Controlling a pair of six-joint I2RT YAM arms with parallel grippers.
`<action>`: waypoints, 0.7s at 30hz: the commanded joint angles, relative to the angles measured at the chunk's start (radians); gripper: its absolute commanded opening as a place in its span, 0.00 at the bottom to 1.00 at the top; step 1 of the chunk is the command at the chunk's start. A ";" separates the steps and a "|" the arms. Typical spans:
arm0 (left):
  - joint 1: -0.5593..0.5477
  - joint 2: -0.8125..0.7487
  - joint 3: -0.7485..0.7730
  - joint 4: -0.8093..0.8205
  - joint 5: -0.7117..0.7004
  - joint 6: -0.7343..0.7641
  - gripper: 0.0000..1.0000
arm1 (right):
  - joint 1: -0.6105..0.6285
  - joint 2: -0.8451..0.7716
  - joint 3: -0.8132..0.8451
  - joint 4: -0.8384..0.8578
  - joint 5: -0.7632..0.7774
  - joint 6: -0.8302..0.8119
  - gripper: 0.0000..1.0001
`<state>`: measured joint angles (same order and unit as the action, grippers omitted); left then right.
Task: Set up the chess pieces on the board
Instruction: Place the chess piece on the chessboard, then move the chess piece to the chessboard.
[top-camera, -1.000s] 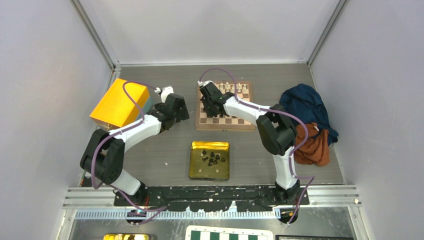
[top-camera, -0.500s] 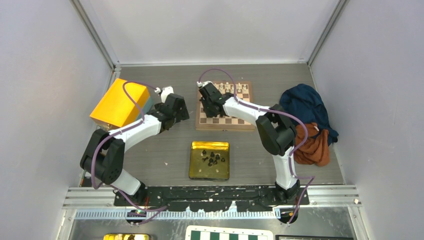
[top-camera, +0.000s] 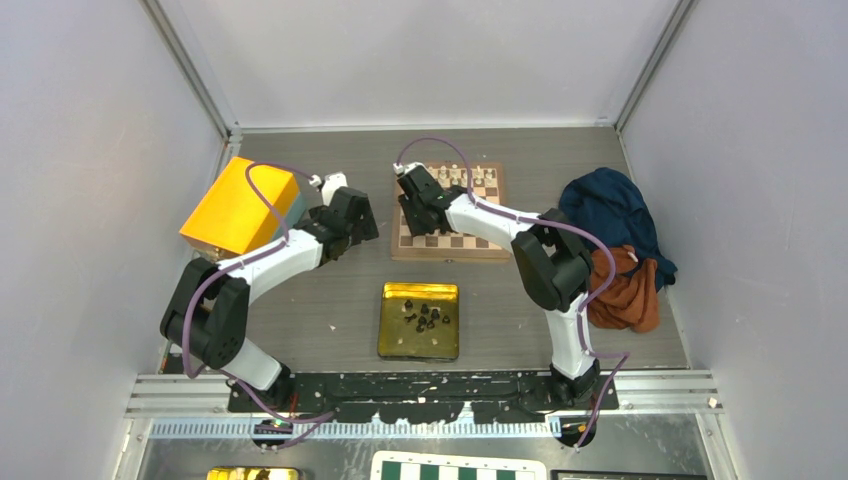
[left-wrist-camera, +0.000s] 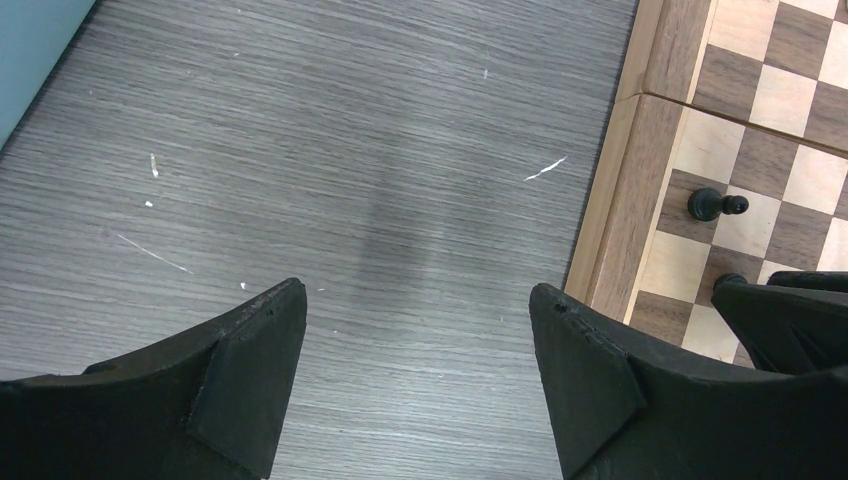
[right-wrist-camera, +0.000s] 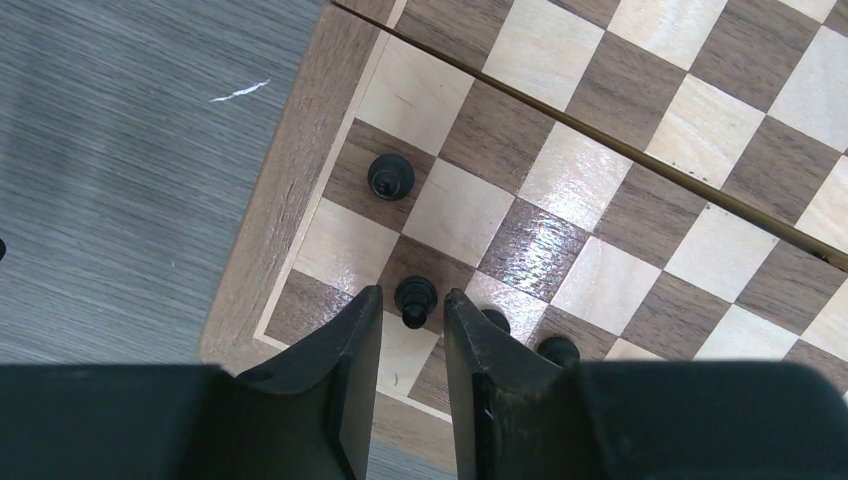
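- Overview from above alone takes in the whole table (top-camera: 330, 300): the board (top-camera: 470, 243) at the far middle with cream pieces (top-camera: 470, 178) lined along its far edge, a yellow box (top-camera: 240, 205) far left, and a blue cloth (top-camera: 610, 212) and an orange cloth (top-camera: 628, 292) heaped at the right.
- The right wrist view shows more of the board's squares close up. The left wrist view shows mostly bare table, with the board's rim along its right side.
- The right gripper (right-wrist-camera: 412, 297) is narrow. Its fingers stand on either side of a black pawn (right-wrist-camera: 415, 290), with a thin strip of board showing between each finger and the pawn.
- That pawn stands on a dark square one column in from the rim. A second black pawn (right-wrist-camera: 390, 178) stands on the dark square diagonally next to it, right against the rim and clear of the fingers.
- Two more dark pieces (right-wrist-camera: 495, 320) peek out behind one finger, partly hidden.
- The left gripper (left-wrist-camera: 417, 295) is spread wide and holds nothing, over the table just beside the board.
- A gold tray (top-camera: 398, 343) lies between the board and the arm bases, with a small cluster of black pieces (top-camera: 425, 316) in its middle.
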<state>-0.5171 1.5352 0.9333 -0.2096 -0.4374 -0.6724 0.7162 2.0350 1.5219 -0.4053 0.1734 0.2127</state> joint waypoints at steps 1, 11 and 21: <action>-0.004 -0.041 0.038 0.024 -0.020 0.006 0.84 | 0.006 -0.057 0.045 0.016 0.016 -0.010 0.35; -0.015 -0.030 0.086 0.063 0.084 0.108 0.86 | -0.012 -0.117 0.053 0.038 0.102 -0.012 0.37; -0.082 0.093 0.207 0.078 0.169 0.249 0.85 | -0.103 -0.195 -0.030 0.110 0.192 0.040 0.47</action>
<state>-0.5686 1.5726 1.0687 -0.1787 -0.3080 -0.5056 0.6582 1.9209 1.5208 -0.3618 0.3008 0.2195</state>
